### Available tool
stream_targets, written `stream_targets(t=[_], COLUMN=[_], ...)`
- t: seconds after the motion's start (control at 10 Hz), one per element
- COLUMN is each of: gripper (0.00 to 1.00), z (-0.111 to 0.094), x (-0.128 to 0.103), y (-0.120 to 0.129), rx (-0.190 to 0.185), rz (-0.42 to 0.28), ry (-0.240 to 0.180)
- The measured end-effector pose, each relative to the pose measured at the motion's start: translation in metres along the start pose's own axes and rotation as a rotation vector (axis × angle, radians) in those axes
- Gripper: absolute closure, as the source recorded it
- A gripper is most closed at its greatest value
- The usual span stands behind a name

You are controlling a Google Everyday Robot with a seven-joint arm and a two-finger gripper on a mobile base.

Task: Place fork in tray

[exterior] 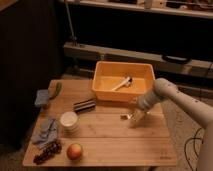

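The yellow-orange tray (106,89) stands at the back of the wooden table (105,142), right of centre. A pale whitish utensil (121,83) lies inside it. My gripper (133,118) points down at the table just in front of the tray's front right corner. A small slim glinting piece, apparently the fork (123,117), sits at the gripper's left tip, on the wood. I cannot tell whether the fork is held. My white arm (165,95) reaches in from the right.
A white cup (69,120) stands left of centre, with a dark bar (84,105) behind it. An orange fruit (75,151) and grapes (47,151) lie at the front left. A blue cloth (46,129), a blue sponge (42,97) and a green item (58,89) line the left edge.
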Motion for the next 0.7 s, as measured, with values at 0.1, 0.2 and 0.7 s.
stream_targets(t=[0.1,0.2,0.7], gripper=[0.2,0.2,0.45], z=[0.0,0.0,-0.001], x=[0.006,0.01,0.032], y=[-0.001,-0.001,0.005], rx=[-0.012,-0.022,-0.066], rz=[0.004,0.008,0.017], ry=[-0.006,-0.013,-0.064])
